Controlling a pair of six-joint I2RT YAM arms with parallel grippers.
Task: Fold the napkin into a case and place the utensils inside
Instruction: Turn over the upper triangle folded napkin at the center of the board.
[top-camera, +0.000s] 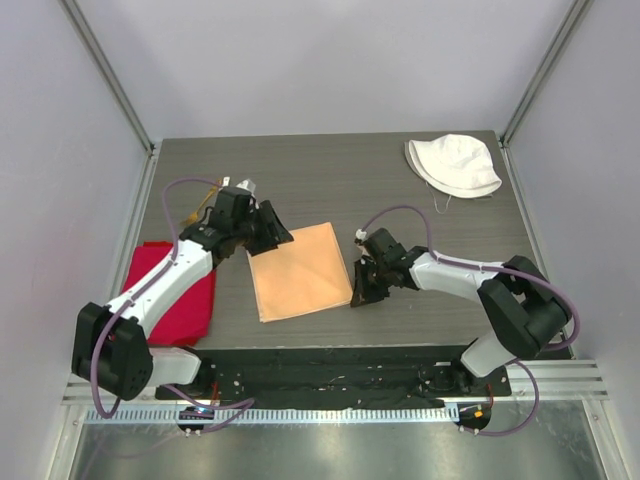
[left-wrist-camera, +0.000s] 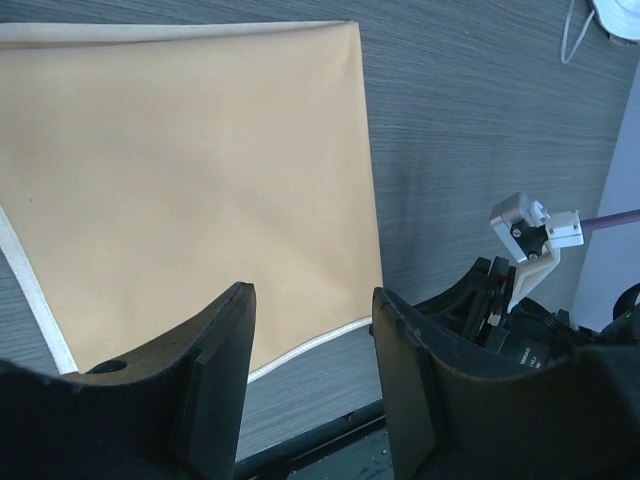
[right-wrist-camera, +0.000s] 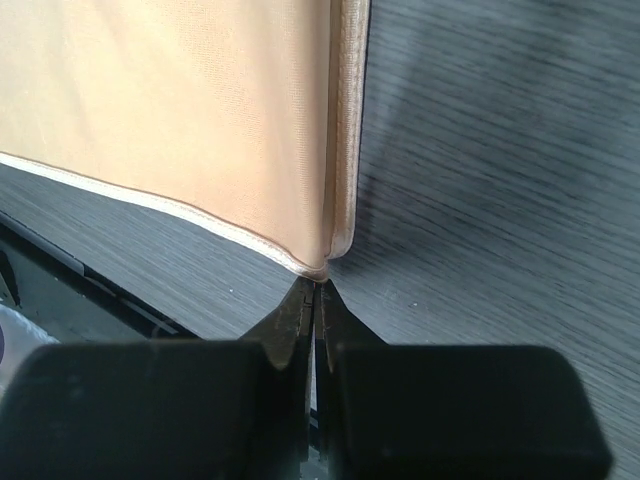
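Observation:
The peach-orange napkin (top-camera: 298, 270) lies folded in layers in the middle of the table. My right gripper (top-camera: 362, 285) is at its near right corner. In the right wrist view the gripper (right-wrist-camera: 318, 285) is shut on that corner, and the napkin (right-wrist-camera: 170, 110) edge stands up in a small fold. My left gripper (top-camera: 270, 232) hovers over the far left corner. It is open (left-wrist-camera: 312, 340), with nothing between its fingers and the napkin (left-wrist-camera: 180, 170) below and beyond them. A thin gold utensil (top-camera: 199, 211) partly shows behind the left arm.
A bright red cloth (top-camera: 172, 292) lies at the left under the left arm. A white fabric hat (top-camera: 455, 165) sits at the far right corner. Metal frame posts stand at both far corners. The black base rail (top-camera: 330, 365) runs along the near edge.

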